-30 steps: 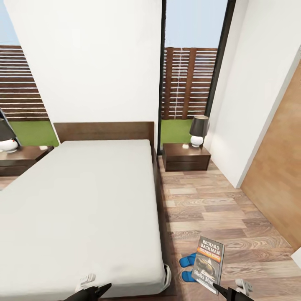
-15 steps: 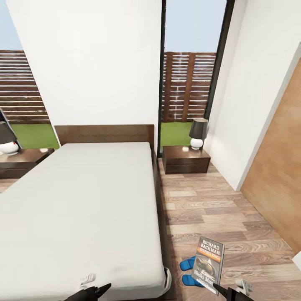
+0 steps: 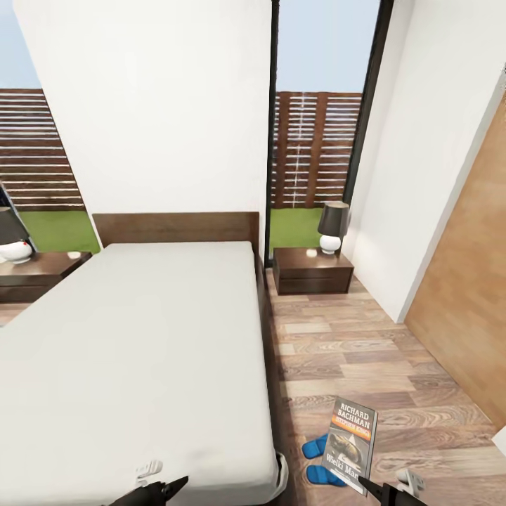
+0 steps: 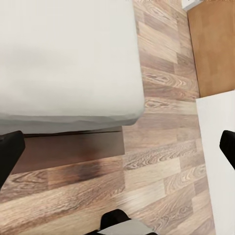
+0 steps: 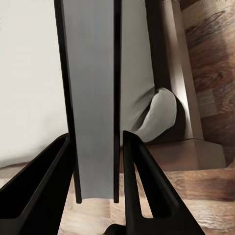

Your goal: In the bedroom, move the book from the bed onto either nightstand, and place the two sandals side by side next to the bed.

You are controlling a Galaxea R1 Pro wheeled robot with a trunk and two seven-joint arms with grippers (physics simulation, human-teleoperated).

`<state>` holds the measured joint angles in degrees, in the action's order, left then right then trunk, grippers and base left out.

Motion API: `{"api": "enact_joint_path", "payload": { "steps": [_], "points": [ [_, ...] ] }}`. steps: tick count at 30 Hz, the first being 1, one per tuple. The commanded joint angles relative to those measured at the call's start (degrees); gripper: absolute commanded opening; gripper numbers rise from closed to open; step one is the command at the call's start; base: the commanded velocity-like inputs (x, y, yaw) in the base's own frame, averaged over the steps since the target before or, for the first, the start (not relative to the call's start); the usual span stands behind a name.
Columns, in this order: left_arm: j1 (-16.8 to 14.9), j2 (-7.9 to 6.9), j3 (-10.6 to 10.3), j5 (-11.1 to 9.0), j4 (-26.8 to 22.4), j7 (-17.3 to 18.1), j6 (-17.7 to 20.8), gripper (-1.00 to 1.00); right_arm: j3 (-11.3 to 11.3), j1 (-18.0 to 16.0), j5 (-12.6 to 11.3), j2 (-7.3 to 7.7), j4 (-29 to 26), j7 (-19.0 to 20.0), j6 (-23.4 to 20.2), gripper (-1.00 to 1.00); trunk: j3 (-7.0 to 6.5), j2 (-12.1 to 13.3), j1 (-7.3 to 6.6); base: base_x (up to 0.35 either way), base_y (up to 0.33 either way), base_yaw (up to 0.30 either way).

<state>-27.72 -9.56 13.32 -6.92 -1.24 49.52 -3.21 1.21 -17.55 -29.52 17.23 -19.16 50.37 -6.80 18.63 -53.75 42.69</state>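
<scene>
While the book [image 3: 351, 444] stays pinched upright in the right pincer [image 5: 95, 147], held out over the floor beside the bed [image 3: 140, 351], the whole head view has slid a little over the last second: the far nightstand [image 3: 313, 270] and its lamp [image 3: 333, 226] now sit slightly lower and more to the left, which reads as the camera moving with the robot rather than the furniture shifting. In the right wrist view the black fingers [image 5: 142, 171] press on both sides of the thin grey-edged book. The left pincer [image 4: 117, 147] is spread wide with nothing between its tips, hanging by the foot of the mattress. Both blue sandals [image 3: 320, 460] lie on the planks just beside the bed frame, partly hidden behind the book. My guess is the robot is closing on that nightstand to set the book down, with the sandals still to be tidied.
</scene>
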Motion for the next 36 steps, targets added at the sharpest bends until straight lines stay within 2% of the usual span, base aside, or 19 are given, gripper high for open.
{"api": "enact_joint_path", "payload": {
  "steps": [1,25,36],
  "points": [
    [-0.05,-0.02,-0.48,-0.55,0.1,0.14,-0.31,1.0,0.11,-0.03,-0.36,0.0,0.0,0.15,-0.59,-1.0,-0.02,-0.05,0.01,0.0,0.0,0.0],
    [0.0,-0.02,-0.48,-0.55,0.1,0.14,-0.34,1.0,0.11,-0.02,-0.36,-0.03,0.0,0.08,-0.58,-1.0,-2.21,-0.05,0.01,0.0,0.0,0.0],
    [0.04,-0.02,-0.48,-0.55,0.1,0.14,-0.31,1.0,0.11,-0.03,-0.36,-0.06,0.0,0.1,-0.58,-1.0,-2.38,-0.05,0.01,0.0,0.0,0.0]
  ]
}}
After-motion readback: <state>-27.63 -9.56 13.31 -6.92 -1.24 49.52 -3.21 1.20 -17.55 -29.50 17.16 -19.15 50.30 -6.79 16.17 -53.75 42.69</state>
